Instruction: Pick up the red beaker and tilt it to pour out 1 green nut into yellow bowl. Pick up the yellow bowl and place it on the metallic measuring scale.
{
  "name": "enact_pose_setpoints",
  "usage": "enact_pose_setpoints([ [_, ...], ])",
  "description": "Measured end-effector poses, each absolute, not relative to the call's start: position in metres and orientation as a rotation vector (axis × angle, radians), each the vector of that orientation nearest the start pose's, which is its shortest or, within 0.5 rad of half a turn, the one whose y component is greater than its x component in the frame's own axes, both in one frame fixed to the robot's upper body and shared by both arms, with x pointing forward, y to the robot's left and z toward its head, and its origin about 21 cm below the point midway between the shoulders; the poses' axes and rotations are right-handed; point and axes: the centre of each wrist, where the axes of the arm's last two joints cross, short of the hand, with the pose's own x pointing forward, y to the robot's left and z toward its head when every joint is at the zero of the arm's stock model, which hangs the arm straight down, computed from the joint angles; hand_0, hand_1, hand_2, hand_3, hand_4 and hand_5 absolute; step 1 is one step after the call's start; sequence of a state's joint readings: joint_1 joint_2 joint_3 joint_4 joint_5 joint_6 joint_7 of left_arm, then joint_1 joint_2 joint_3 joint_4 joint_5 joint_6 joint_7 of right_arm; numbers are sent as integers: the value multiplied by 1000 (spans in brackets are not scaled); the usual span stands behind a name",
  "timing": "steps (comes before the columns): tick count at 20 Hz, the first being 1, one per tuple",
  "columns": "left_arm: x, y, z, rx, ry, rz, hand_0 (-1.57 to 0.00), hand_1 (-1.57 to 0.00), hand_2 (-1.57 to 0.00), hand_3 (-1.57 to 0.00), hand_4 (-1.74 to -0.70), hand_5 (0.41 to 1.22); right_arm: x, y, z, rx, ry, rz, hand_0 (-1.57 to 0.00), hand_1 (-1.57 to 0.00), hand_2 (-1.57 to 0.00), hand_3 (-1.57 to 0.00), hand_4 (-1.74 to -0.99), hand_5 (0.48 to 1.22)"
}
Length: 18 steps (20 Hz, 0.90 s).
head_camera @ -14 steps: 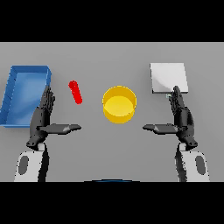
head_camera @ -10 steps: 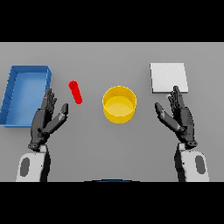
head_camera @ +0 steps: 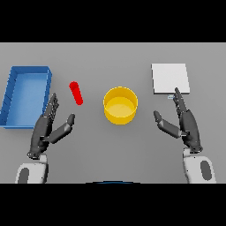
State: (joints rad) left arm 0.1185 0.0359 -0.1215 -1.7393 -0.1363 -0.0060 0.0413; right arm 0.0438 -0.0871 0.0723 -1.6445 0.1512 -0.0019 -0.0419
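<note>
A small red beaker (head_camera: pixel 76 93) stands upright on the grey table, left of centre. The yellow bowl (head_camera: pixel 120 105) stands in the middle; its inside shows only yellow. At the back right lies the metallic measuring scale (head_camera: pixel 170 78), a flat pale square. My left hand (head_camera: pixel 47 128) is open, fingers straight, just below and left of the beaker and apart from it. My right hand (head_camera: pixel 184 124) is open too, right of the bowl and just below the scale's front edge. No green nut shows.
A blue tray (head_camera: pixel 11 99) sits at the far left, close beside my left hand.
Both thumbs have swung from pointing inward to pointing more forward, and the hands have shifted slightly. The beaker, bowl and scale have not moved.
</note>
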Motion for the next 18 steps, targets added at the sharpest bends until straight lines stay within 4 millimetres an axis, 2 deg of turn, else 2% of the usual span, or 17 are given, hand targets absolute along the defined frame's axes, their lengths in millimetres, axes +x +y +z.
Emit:
enact_pose_setpoints([
  [5,222,213,9,51,-1557,-199,1,1,1,1,-1189,658,233,-234,8,-71,-1675,209,1,1,1,1,-1291,621],
  [8,244,212,7,68,-1537,-209,1,1,1,1,-1202,661,240,-236,7,-71,-1646,224,1,1,1,1,-1294,623],
  [11,260,207,-3,83,-1527,-207,1,1,1,1,-1211,659,237,-241,7,-55,-1668,232,1,1,1,1,-1292,617],
  [13,278,205,-8,100,-1508,-212,1,1,1,1,-1214,651,239,-236,8,-59,-1659,226,1,1,1,1,-1290,617],
  [18,311,197,-10,90,-1545,-207,1,1,1,1,-1230,635,236,-240,11,-81,-1661,222,1,1,1,1,-1303,631],
])
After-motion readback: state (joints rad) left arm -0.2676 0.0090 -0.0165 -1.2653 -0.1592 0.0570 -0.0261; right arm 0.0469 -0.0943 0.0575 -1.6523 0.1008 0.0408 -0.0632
